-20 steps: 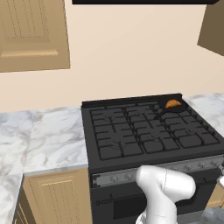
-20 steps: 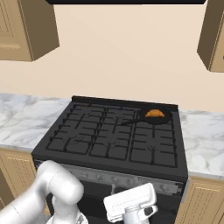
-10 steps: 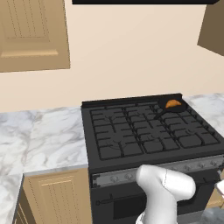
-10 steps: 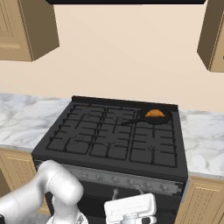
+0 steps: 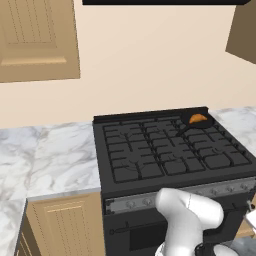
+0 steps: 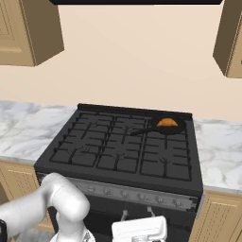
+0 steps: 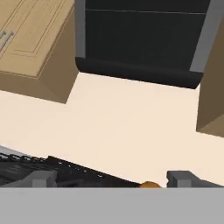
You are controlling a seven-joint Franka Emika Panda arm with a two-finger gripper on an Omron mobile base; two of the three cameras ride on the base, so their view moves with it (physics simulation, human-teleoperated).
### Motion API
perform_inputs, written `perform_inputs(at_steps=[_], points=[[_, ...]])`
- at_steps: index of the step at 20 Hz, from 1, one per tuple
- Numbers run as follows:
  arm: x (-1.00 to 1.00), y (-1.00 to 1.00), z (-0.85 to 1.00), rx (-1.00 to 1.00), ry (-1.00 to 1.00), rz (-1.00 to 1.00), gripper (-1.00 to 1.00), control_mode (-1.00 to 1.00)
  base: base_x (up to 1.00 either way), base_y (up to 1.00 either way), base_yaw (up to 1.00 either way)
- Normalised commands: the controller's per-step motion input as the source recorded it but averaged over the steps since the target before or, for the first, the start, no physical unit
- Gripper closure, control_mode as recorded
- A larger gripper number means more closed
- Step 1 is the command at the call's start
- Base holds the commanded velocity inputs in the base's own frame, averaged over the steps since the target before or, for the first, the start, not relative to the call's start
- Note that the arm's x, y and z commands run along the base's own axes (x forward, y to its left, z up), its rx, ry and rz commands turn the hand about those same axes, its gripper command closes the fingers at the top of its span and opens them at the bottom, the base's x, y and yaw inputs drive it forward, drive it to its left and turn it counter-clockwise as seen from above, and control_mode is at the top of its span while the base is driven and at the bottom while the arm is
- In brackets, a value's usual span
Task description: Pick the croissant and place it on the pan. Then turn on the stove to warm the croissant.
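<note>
Croissant (image 5: pixel 198 118) lies in pan (image 5: pixel 199 123) at stove (image 5: pixel 165 150) back right corner. End effector (image 7: pixel 111 179) low before stove front, fingers wide apart, holding nothing.

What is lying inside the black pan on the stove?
The croissant lies inside the pan, at the stove's back right burner. The pan floor under the pastry is covered by it, so nothing more can be told there.

stove (image 5: pixel 165 155) bears pan (image 5: pixel 196 123); marble counter (image 5: pixel 50 155) beside
</note>
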Motion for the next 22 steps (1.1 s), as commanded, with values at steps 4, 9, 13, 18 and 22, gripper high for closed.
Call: perform_inputs(at_steps=[4,9,13,18,22], points=[[0.01,0.0,-0.23,0.21,0.16,-0.05,-1.0,-1.0,0.0,0.0,0.0],[0.15,0.0,-0.21,0.25,0.14,-0.05,-1.0,-1.0,0.0,0.0,0.0],[0.3,0.0,-0.1,0.27,0.13,-0.02,-1.0,-1.0,0.0,0.0,0.0],[0.34,-0.01,-0.11,0.17,0.03,0.0,-1.0,-1.0,0.0,0.0,0.0],[0.19,-0.13,-0.31,0.03,-0.04,0.0,-1.0,-1.0,0.0,0.0,0.0]])
